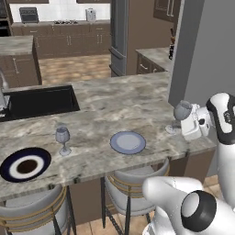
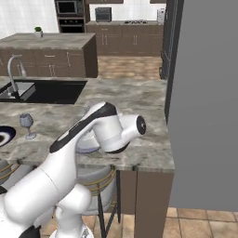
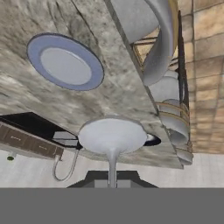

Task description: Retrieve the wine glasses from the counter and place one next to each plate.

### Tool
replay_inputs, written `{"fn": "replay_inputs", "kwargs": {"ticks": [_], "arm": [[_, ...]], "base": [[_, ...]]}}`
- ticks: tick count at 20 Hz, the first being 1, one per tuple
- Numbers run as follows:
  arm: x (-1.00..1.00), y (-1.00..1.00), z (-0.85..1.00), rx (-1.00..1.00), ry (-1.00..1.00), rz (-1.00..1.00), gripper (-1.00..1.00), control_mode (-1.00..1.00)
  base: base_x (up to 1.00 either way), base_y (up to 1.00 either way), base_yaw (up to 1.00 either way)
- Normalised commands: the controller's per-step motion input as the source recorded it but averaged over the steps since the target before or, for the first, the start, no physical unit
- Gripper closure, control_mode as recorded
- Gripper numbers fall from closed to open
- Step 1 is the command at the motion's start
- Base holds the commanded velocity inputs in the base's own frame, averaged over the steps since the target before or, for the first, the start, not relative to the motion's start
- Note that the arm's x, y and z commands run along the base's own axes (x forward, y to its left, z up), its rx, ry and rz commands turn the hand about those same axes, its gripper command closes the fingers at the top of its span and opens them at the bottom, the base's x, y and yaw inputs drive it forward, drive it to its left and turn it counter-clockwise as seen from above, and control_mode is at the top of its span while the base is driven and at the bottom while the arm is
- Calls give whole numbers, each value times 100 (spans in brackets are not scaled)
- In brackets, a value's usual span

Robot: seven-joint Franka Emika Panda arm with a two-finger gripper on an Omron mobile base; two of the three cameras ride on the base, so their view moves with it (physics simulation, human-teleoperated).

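Glass, clear grey-blue: held wine glass (image 1: 182, 110) is pinched at the stem by the claw (image 1: 189, 120), hovering over the table (image 1: 114, 105) edge at 3 o'clock of the pale plate (image 1: 128, 142). Thin, light, slippery, brittle; stem grip seems right. Foot possibly touching stone. Second glass (image 1: 62, 136) stands beside the navy-rimmed plate (image 1: 25, 164)

White arm (image 2: 88, 139) over stone island (image 2: 135, 100) — wine glass (image 2: 26, 123) far left

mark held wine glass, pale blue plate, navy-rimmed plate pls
held wine glass (image 1: 182, 110), left base view, on its bowl
pale blue plate (image 1: 128, 142), left base view, on its centre
navy-rimmed plate (image 1: 25, 165), left base view, on its dark centre
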Motion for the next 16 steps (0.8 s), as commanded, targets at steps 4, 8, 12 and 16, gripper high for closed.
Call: {"fn": "replay_inputs", "kwargs": {"ticks": [4,8,12,16], "arm": [[39,0,-23,-3,2,0,100,-100],[26,0,-35,-12,1,0,100,-100],[8,0,-28,-12,3,0,100,-100],[1,0,-29,0,2,0,100,-100]], "base": [[0,0,0],[0,0,0],[0,0,0],[0,0,0]]}}
